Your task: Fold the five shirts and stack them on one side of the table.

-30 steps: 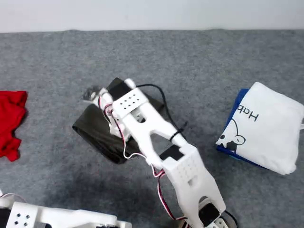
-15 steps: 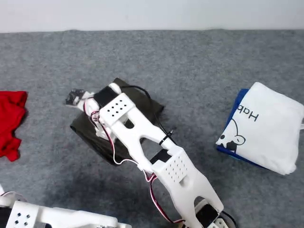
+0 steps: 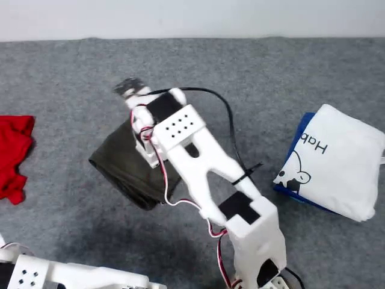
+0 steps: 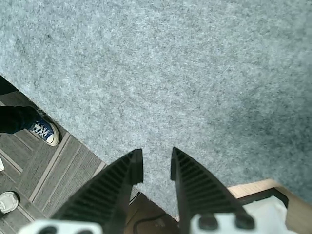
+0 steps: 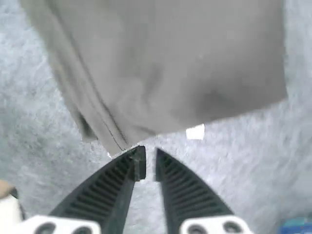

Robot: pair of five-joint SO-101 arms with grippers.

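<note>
A dark olive shirt (image 3: 120, 165) lies folded near the middle of the grey table; it also shows close up as the shirt (image 5: 161, 63) in the right wrist view. My right gripper (image 3: 128, 88) hangs just past its near right edge, above the felt. Seen from the wrist, the right gripper (image 5: 147, 163) is slightly open and holds nothing, its tips near the cloth's hem. A red shirt (image 3: 13, 153) lies crumpled at the left edge. A folded white shirt (image 3: 337, 159) rests on a blue one (image 3: 296, 191) at the right. My left gripper (image 4: 155, 163) is partly open and holds nothing, over the table's near edge.
The left arm's white body (image 3: 60, 274) lies along the near left corner. The table's edge (image 4: 92, 146) runs close under the left gripper, with floor beyond it. A small white tag (image 5: 195, 131) lies on the felt beside the olive shirt.
The right arm swung left over the olive shirt, then back and up, and its gripper now sits by the shirt's near right edge. The shirt's far right corner is now covered by the arm.
</note>
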